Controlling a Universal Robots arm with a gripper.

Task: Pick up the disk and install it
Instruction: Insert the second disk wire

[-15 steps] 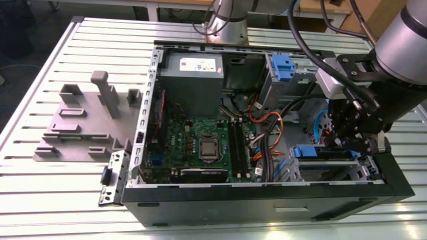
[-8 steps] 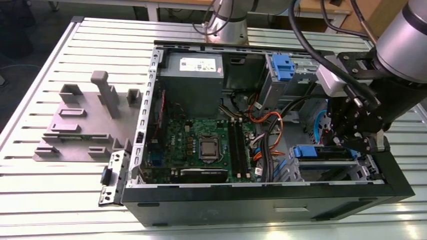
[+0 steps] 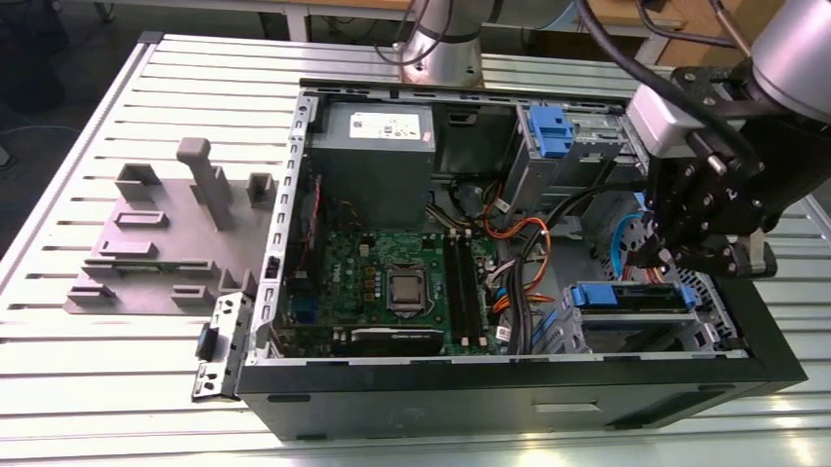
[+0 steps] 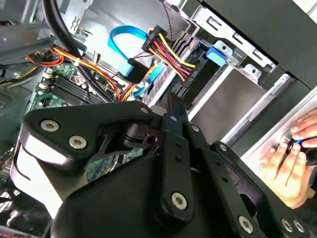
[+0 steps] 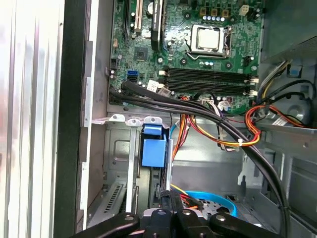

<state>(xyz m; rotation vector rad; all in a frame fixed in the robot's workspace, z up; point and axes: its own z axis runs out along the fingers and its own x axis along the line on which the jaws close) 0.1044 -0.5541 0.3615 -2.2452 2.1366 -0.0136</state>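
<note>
The disk sits in the lower drive cage at the exterior view's right, its blue carrier ends showing either side of a dark middle. In the first wrist view the carrier's blue end stands beside the silver cage wall. My gripper hangs just above the disk, inside the open computer case. Its black fingers are pressed together with nothing between them. In the second wrist view the gripper points toward black connectors with red and yellow wires.
The motherboard covers part of the case floor, and orange and black cables run beside the cage. A blue latch marks the upper silver cage. A grey fixture stands on the table at the exterior view's left. A person's hand rests outside the case.
</note>
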